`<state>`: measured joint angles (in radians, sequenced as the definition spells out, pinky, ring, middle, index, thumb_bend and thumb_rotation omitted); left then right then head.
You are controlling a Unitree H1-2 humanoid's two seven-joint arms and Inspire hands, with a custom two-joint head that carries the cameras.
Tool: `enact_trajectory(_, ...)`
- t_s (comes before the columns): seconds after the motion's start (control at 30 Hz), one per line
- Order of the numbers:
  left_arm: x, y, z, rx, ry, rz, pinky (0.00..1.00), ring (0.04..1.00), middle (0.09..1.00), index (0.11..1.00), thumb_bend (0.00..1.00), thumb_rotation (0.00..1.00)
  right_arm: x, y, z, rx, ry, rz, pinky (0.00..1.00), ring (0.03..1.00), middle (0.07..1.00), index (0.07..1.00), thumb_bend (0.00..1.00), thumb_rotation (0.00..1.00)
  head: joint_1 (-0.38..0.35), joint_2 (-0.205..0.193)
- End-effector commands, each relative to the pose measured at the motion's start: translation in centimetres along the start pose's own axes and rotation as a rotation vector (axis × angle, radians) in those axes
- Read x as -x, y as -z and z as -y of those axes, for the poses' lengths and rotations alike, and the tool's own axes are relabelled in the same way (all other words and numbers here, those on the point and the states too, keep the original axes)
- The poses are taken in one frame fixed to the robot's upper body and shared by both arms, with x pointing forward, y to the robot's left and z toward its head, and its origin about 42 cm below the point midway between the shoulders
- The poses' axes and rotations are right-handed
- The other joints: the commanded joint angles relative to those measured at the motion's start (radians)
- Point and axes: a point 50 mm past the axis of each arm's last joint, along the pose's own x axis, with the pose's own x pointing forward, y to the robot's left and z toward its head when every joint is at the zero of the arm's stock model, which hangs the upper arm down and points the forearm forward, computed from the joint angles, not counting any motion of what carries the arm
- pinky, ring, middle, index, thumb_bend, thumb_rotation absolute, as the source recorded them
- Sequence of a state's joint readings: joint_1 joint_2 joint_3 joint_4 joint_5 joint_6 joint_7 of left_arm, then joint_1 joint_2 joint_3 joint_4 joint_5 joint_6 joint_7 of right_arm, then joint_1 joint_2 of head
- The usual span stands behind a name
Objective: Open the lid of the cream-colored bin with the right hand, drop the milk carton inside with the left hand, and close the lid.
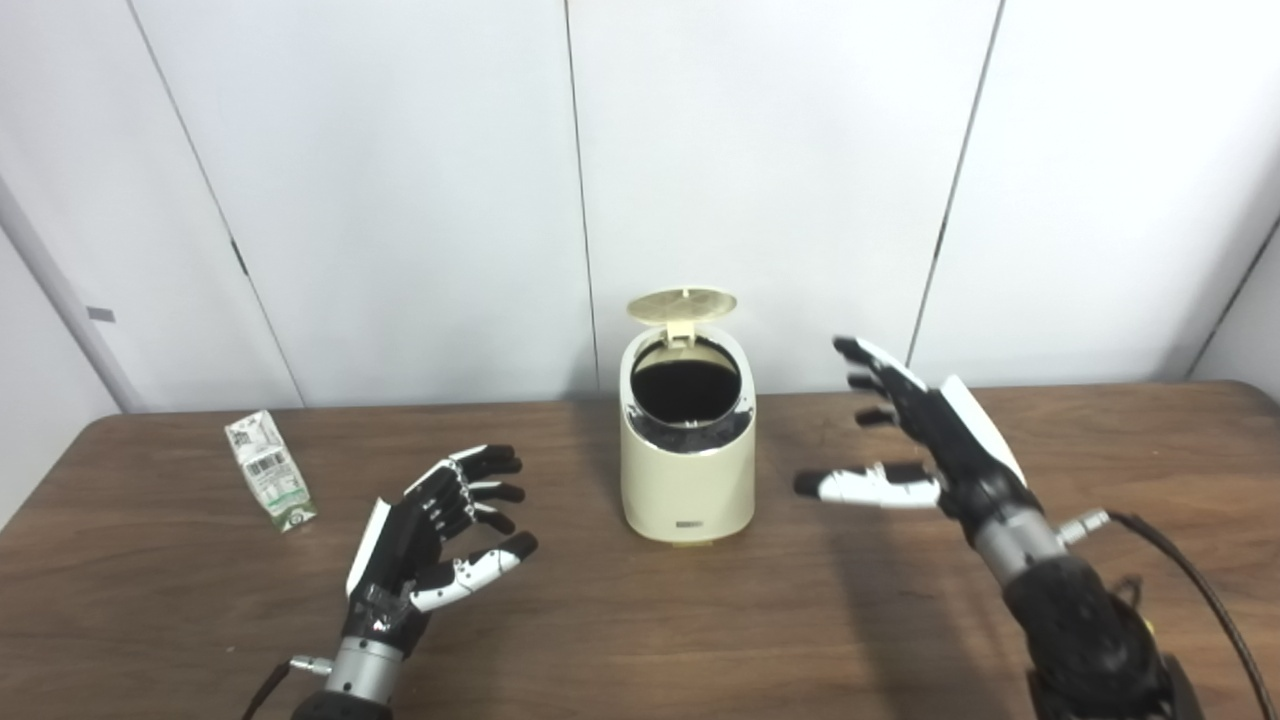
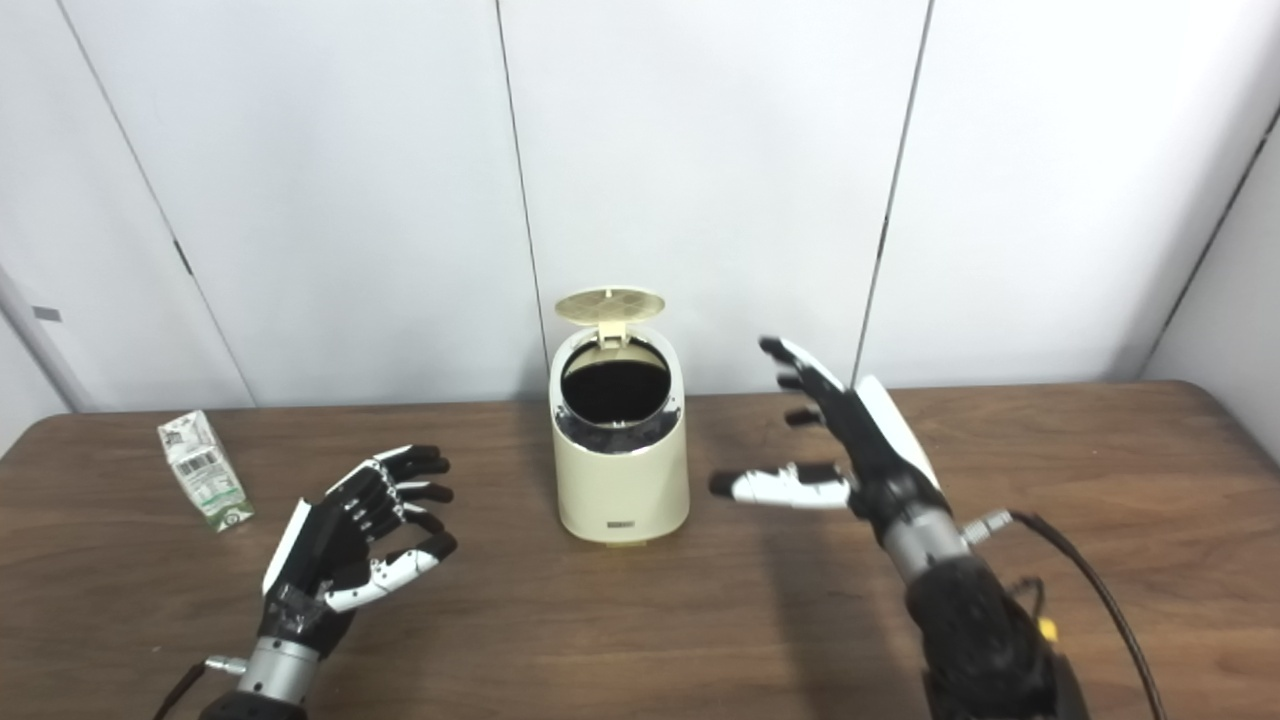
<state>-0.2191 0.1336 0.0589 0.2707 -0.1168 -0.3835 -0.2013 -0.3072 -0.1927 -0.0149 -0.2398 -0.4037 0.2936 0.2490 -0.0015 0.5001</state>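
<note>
The cream-colored bin (image 1: 687,470) stands at the table's middle with its round lid (image 1: 682,304) flipped up at the back, so the dark inside shows. The milk carton (image 1: 269,470) stands upright at the far left of the table, apart from both hands. My left hand (image 1: 435,540) is open with fingers curled apart, low over the table, to the right of the carton and left of the bin. My right hand (image 1: 915,435) is open with fingers spread, raised to the right of the bin, not touching it. The carton also shows in the right eye view (image 2: 203,470).
The wooden table (image 1: 640,620) runs across the whole view, with a white panelled wall behind it. A black cable (image 1: 1190,580) trails from my right wrist over the table's right side.
</note>
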Motion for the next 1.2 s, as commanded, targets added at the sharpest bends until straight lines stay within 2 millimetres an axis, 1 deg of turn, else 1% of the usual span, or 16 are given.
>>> enact_trajectory(0.0,4.2,3.5,1.4,0.055,-0.027,-0.149,0.52,0.661,0.747,0.763,0.7,0.07,0.0,-1.4,0.6,0.009,0.024,0.104,0.72,0.858,0.909,0.913,0.82,0.32,0.003,-0.004)
enact_trajectory(0.1,4.2,3.6,1.4,0.057,-0.03,-0.15,0.52,0.658,0.744,0.763,0.71,0.09,0.8,-0.5,0.1,0.006,0.012,0.098,0.71,0.863,0.92,0.922,0.83,0.31,0.012,-0.015)
enact_trajectory(0.2,4.3,3.6,1.3,0.05,-0.031,-0.141,0.52,0.654,0.739,0.766,0.7,0.07,1.5,0.3,-0.6,-0.013,0.015,0.096,0.71,0.856,0.919,0.915,0.83,0.21,0.035,-0.025)
enact_trajectory(0.23,4.2,3.5,1.3,0.046,-0.035,-0.129,0.52,0.653,0.739,0.766,0.69,0.06,1.8,0.6,-0.7,-0.026,0.014,0.094,0.71,0.856,0.919,0.915,0.83,0.2,0.055,-0.029)
enact_trajectory(0.3,4.1,3.2,1.4,0.038,-0.04,-0.105,0.51,0.649,0.736,0.762,0.71,0.11,2.1,1.2,-0.9,-0.052,0.014,0.089,0.74,0.864,0.918,0.913,0.84,0.16,0.072,-0.032)
enact_trajectory(0.33,4.0,2.8,1.4,0.032,-0.035,-0.081,0.51,0.649,0.735,0.762,0.71,0.12,2.3,1.5,-1.0,-0.064,0.014,0.085,0.75,0.866,0.918,0.913,0.84,0.15,0.095,-0.037)
enact_trajectory(0.43,3.4,1.3,1.5,0.025,-0.031,-0.022,0.52,0.652,0.735,0.751,0.69,0.02,2.5,2.1,-1.1,-0.081,0.016,0.083,0.79,0.878,0.921,0.92,0.82,0.13,0.135,-0.049)
enact_trajectory(0.57,2.8,-0.9,1.2,-0.021,-0.043,0.049,0.52,0.648,0.725,0.743,0.67,0.0,2.7,2.8,-1.0,-0.105,0.015,0.079,0.85,0.917,0.948,0.935,0.81,0.09,0.203,-0.066)
enact_trajectory(0.67,2.0,-3.3,0.1,-0.104,-0.056,0.13,0.52,0.635,0.72,0.733,0.69,0.0,2.9,3.3,-0.7,-0.115,0.016,0.072,0.88,0.932,0.959,0.944,0.79,0.05,0.259,-0.085)
enact_trajectory(0.73,1.8,-4.4,-0.4,-0.127,-0.061,0.155,0.52,0.635,0.721,0.729,0.7,0.0,3.1,3.4,-0.6,-0.121,0.019,0.067,0.88,0.934,0.96,0.946,0.79,0.03,0.286,-0.095)
enact_trajectory(0.83,1.2,-6.4,-1.5,-0.164,-0.072,0.184,0.54,0.641,0.722,0.734,0.73,0.05,3.3,3.5,-0.7,-0.14,0.02,0.046,0.86,0.934,0.965,0.952,0.78,0.0,0.333,-0.114)
enact_trajectory(0.87,1.0,-7.1,-2.1,-0.186,-0.076,0.194,0.55,0.656,0.725,0.745,0.74,0.08,3.5,3.5,-0.8,-0.15,0.02,0.038,0.86,0.932,0.966,0.953,0.78,0.01,0.352,-0.123)
enact_trajectory(0.93,0.7,-8.5,-3.5,-0.237,-0.09,0.207,0.56,0.674,0.739,0.764,0.74,0.09,3.6,3.5,-0.9,-0.165,0.015,0.032,0.85,0.928,0.967,0.954,0.77,0.01,0.363,-0.126)
enact_trajectory(1.03,0.3,-10.5,-5.6,-0.321,-0.119,0.222,0.57,0.692,0.754,0.784,0.75,0.11,3.7,3.3,-0.9,-0.145,0.01,0.036,0.8,0.91,0.962,0.946,0.77,0.05,0.382,-0.133)
enact_trajectory(1.1,-0.1,-11.8,-7.3,-0.383,-0.135,0.234,0.57,0.7,0.757,0.79,0.77,0.1,3.7,3.1,-1.0,-0.125,0.013,0.042,0.76,0.897,0.955,0.935,0.78,0.13,0.386,-0.135)
enact_trajectory(1.17,-0.5,-12.9,-8.8,-0.432,-0.152,0.246,0.57,0.698,0.761,0.788,0.79,0.08,3.7,3.1,-0.9,-0.12,0.014,0.047,0.75,0.892,0.945,0.925,0.78,0.17,0.397,-0.137)
